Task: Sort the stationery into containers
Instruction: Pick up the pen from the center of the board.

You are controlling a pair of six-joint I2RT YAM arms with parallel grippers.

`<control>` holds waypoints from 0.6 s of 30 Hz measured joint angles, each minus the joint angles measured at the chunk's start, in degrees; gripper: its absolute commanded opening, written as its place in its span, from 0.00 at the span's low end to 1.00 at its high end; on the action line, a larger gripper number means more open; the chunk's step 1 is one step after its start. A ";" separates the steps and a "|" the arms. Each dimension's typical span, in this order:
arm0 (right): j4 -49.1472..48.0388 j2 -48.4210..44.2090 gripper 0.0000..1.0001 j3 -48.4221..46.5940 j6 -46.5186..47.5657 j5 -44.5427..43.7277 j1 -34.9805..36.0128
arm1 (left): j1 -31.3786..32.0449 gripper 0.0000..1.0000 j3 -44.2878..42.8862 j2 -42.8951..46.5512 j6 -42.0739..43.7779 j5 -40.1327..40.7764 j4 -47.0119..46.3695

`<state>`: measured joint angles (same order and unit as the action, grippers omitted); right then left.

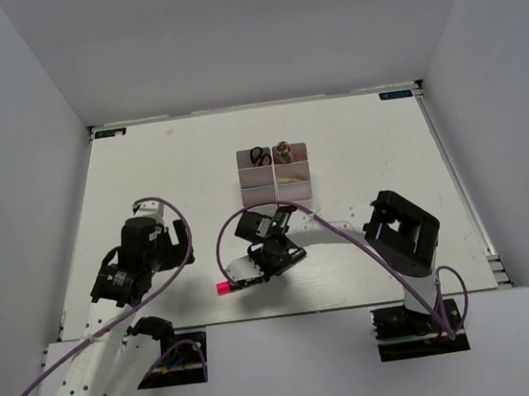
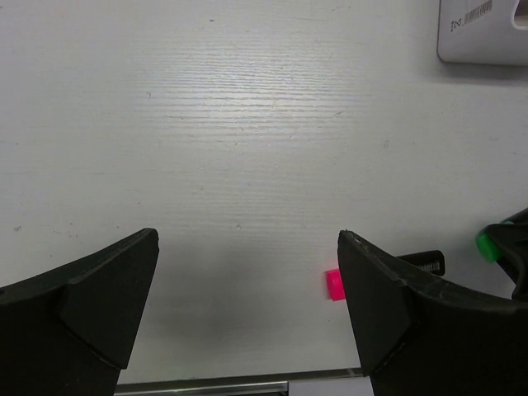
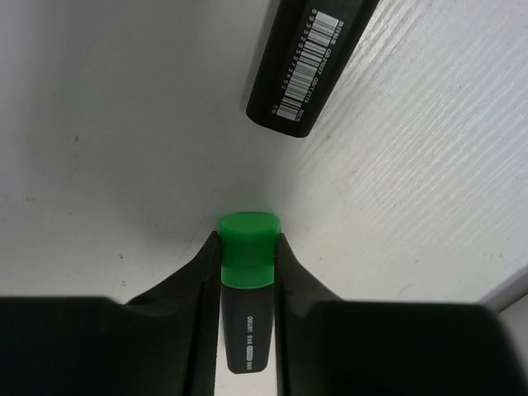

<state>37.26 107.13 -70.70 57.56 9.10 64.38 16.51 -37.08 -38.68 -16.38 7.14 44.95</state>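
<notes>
My right gripper (image 3: 248, 238) is shut on a green highlighter (image 3: 247, 272), gripping it at its green cap, low over the table. In the top view this gripper (image 1: 257, 267) sits in front of the containers (image 1: 274, 173), a small block of white translucent bins. A pink highlighter (image 1: 224, 287) lies just left of it; its black barcoded body (image 3: 309, 66) shows in the right wrist view. Black-handled scissors (image 1: 258, 155) stand in the back left bin. My left gripper (image 2: 247, 239) is open and empty over bare table, left of the pink cap (image 2: 334, 285). It also shows in the top view (image 1: 181, 239).
A small item (image 1: 283, 148) stands in the back right bin. A corner of the bins (image 2: 483, 33) shows at the top right of the left wrist view. The table's front edge (image 2: 206, 385) lies just below the left fingers. White walls enclose the table.
</notes>
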 measured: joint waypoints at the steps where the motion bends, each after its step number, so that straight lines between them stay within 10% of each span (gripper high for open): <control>1: 0.11 0.11 0.04 -0.24 -0.26 -0.04 0.00 | -0.02 1.00 0.00 0.04 0.00 0.00 0.00; 18: 0.74 -9.51 0.00 -0.22 -6.36 -0.90 -0.96 | -0.24 1.00 0.74 0.90 0.00 1.38 0.00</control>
<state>38.00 97.62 -70.91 51.20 8.21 63.42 16.27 -36.34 -37.78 -16.38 8.51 44.95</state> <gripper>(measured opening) 0.321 0.997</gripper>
